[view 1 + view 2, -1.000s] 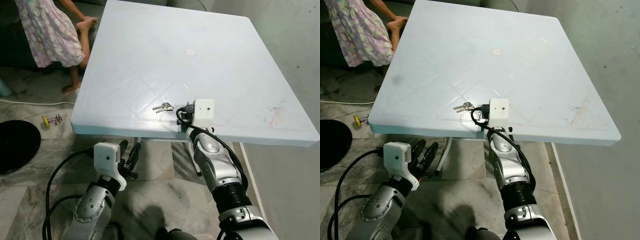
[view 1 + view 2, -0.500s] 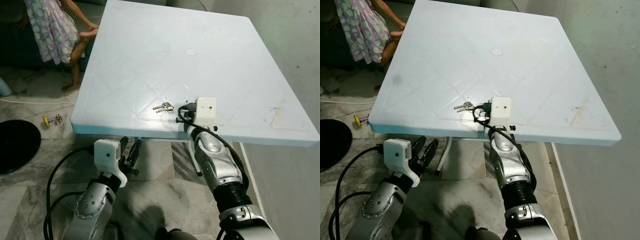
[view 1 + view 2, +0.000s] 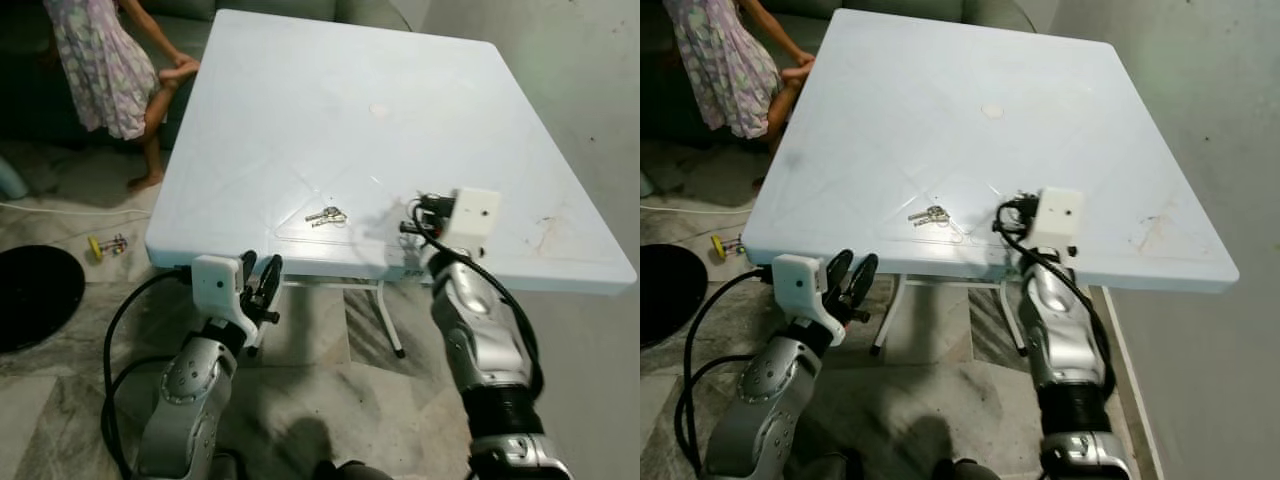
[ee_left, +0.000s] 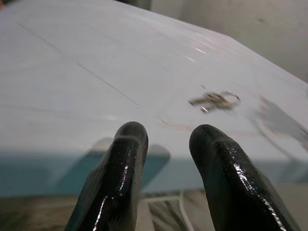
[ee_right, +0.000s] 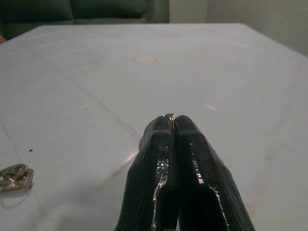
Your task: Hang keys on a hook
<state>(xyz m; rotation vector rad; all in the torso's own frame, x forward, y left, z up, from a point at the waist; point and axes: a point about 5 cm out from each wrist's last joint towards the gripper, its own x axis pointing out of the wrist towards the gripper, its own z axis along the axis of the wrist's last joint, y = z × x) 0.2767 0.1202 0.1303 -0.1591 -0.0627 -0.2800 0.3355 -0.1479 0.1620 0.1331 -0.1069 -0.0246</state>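
We see our left hand [image 3: 262, 283] held low just in front of the worktop's near edge, about level with its surface, its two black fingers [image 4: 122, 159] apart with nothing between them. Our right hand [image 5: 172, 126] is raised above the near right part of the pale blue worktop [image 3: 300, 110], its fingers pressed together on a small metal ring [image 5: 169, 115] that peeks out at their tips; what hangs from the ring, if anything, we cannot tell. A looped black cable [image 3: 425, 225] and the white camera block [image 3: 476, 211] sit at that wrist. The keys [image 3: 326, 214] lie flat on the worktop near its front edge, to the left of our right hand and well apart from it, beyond and a little to the right of our left hand; the way from either hand to them is open. Farther out past the right hand a small round pale mark [image 3: 379, 110] shows on the worktop, and a faint reddish scribble [image 3: 548, 226] marks the surface to that hand's right. Beneath the worktop we see its white legs [image 3: 385, 322] on a marbled tile floor [image 3: 60, 400]. Off to the left of our left hand a small yellow toy [image 3: 104, 244] and a round black object [image 3: 35, 295] lie on the floor, and beyond them a person in a patterned dress [image 3: 100, 60] stands beside the worktop's far left edge.
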